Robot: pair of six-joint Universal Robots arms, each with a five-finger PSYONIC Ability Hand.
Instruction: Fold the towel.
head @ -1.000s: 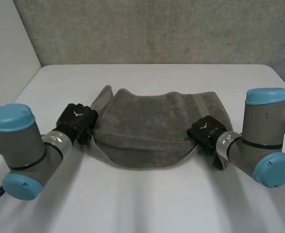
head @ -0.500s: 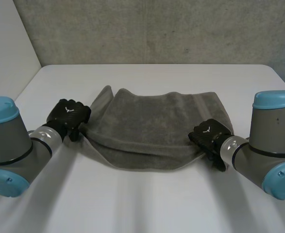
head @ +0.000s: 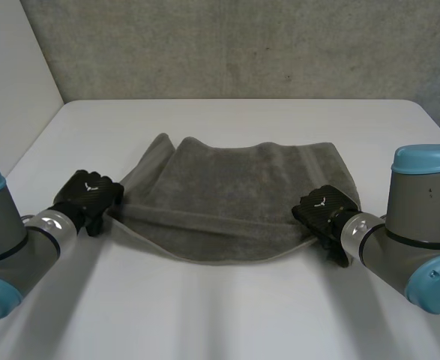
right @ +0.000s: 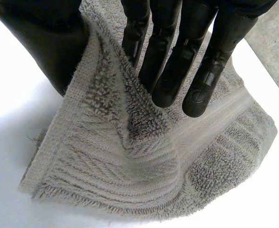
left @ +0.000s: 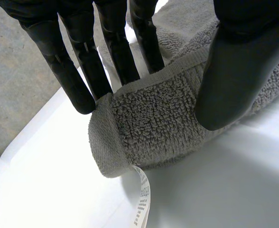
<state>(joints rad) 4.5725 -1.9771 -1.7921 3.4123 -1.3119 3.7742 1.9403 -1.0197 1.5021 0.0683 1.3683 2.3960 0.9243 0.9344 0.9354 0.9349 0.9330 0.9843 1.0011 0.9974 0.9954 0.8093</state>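
The white table (head: 227,315) takes up most of what I can see. The grey towel (head: 234,195) lies across its middle, its far edge rumpled on the surface and its near edge drawn out sideways between the 2 hands. The left arm (head: 10,240) and right arm (head: 414,232) reach in low from either side, 1 to each near corner. I'd judge this is to pull the near edge straight before it is carried over for the fold.

The left hand (head: 88,196) sits at the towel's near left corner, just off the main body of the cloth. Seen from its wrist, the thumb (left: 229,71) presses the front of the corner and the straight fingers (left: 82,61) back it from behind, so the cloth is pinched between them. The right hand (head: 323,210) is on the near right corner. There the cloth bunches up between thumb and fingers, and is likewise clamped.

A small white label (left: 141,204) hangs from the left corner's hem onto the table.
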